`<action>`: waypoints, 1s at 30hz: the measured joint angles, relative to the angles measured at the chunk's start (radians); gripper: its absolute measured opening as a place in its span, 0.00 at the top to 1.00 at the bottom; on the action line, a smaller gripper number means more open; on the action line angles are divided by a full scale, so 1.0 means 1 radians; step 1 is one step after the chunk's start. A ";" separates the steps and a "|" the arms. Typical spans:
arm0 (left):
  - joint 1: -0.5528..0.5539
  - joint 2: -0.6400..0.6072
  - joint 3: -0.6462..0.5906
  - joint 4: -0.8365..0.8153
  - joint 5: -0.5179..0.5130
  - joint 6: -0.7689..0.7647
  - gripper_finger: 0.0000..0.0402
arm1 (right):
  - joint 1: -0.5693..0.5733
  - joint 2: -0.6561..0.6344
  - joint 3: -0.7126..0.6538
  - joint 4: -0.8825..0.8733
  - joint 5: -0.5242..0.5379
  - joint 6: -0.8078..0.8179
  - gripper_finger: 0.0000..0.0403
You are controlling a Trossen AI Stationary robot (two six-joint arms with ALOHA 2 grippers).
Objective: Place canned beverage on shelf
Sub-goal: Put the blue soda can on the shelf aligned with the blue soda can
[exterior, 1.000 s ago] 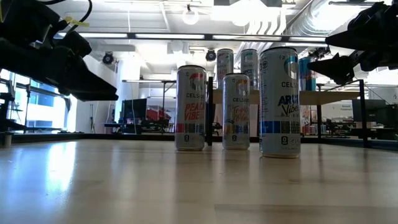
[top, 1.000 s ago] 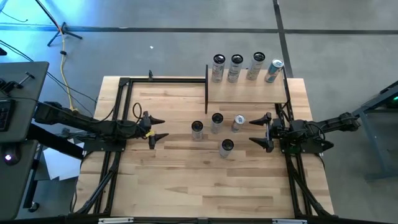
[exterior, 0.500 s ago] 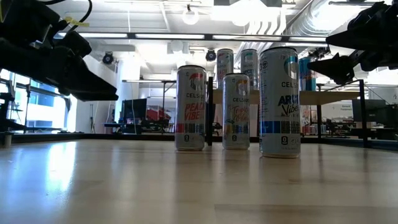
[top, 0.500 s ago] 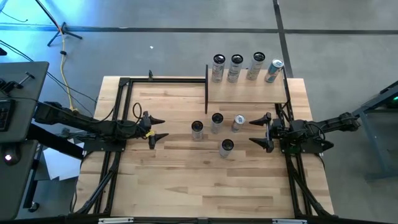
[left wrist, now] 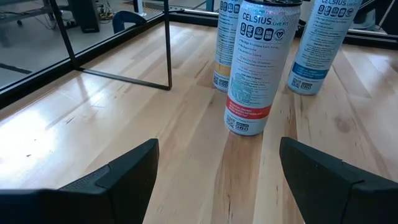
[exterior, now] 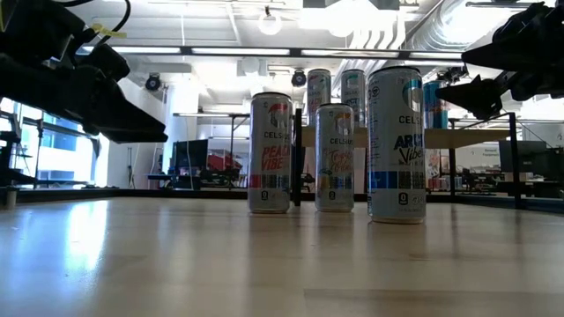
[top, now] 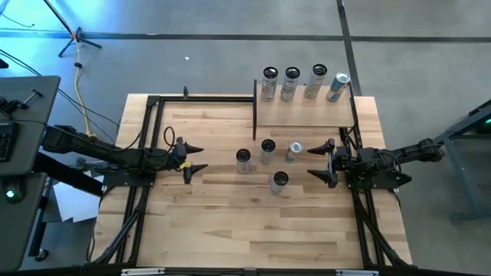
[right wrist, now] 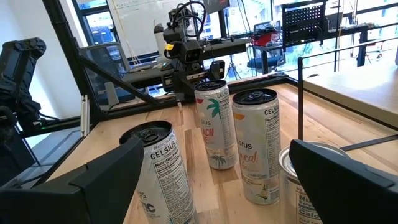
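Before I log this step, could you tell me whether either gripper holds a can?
Nothing is held: the left gripper and right gripper are both open and empty.

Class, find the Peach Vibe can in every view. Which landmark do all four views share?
High: Peach Vibe can, leftmost on the table.
Low: leftmost can.
Left wrist: nearest can, centre.
Right wrist: farthest can, centre.
Landmark: the shelf, by its black posts.
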 joint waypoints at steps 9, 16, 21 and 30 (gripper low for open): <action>0.000 0.000 0.000 -0.001 0.000 0.000 0.24 | 0.000 0.000 0.000 0.032 0.018 -0.022 0.03; 0.000 0.000 0.000 -0.002 0.000 0.000 0.24 | 0.000 -0.001 0.000 0.231 0.076 0.055 0.03; 0.000 0.000 0.000 -0.002 0.000 0.000 0.24 | 0.000 -0.001 0.000 0.305 0.306 0.053 0.03; 0.000 0.000 0.000 -0.002 0.000 0.000 0.24 | 0.000 -0.001 0.000 0.202 0.504 0.112 0.03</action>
